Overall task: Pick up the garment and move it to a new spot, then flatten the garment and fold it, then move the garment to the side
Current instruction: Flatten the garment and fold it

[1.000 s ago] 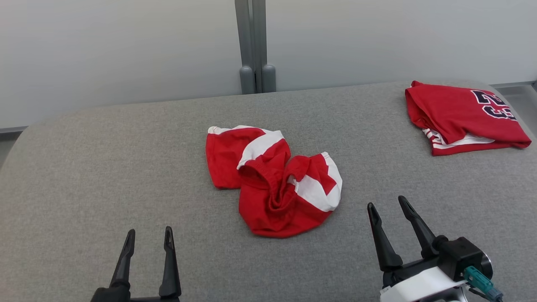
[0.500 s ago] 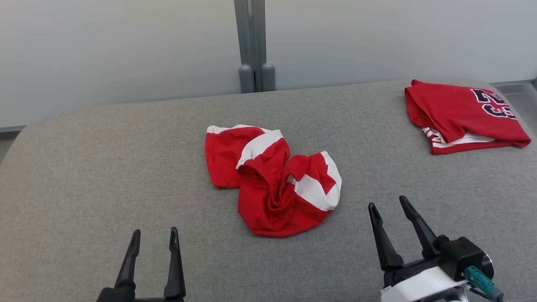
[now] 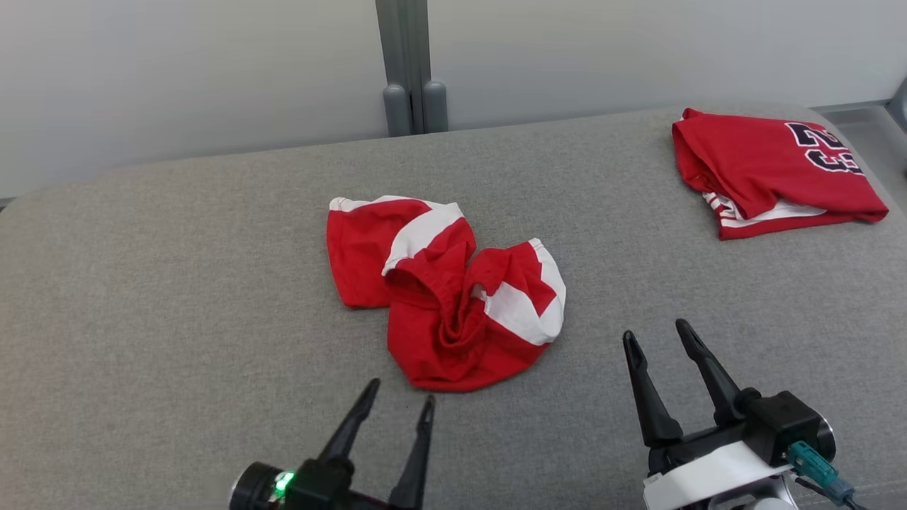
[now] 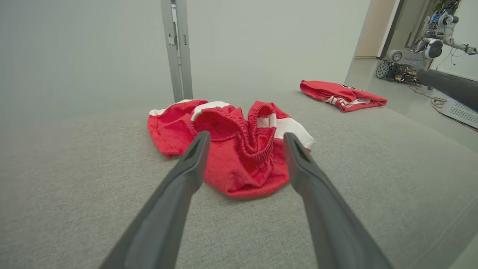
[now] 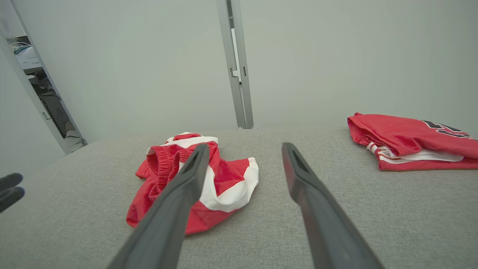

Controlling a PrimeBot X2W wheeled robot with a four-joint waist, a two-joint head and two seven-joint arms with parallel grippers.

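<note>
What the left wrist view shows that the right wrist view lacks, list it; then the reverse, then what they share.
Left wrist view's extra: another robot far right. Right wrist view's extra: a doorway at left. Shared: both open grippers, crumpled red-and-white shorts, folded red jersey, grey padded surface, grey post.

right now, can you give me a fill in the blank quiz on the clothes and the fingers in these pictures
1. The crumpled red and white shorts lie on a ___ fabric surface.
2. The folded red jersey with dark numbers lies to the robot's ___ of the shorts.
3. The left gripper points at the shorts with its fingers ___.
4. The right gripper, fingers apart, holds ___.

Missing words: grey; right; open; nothing
</note>
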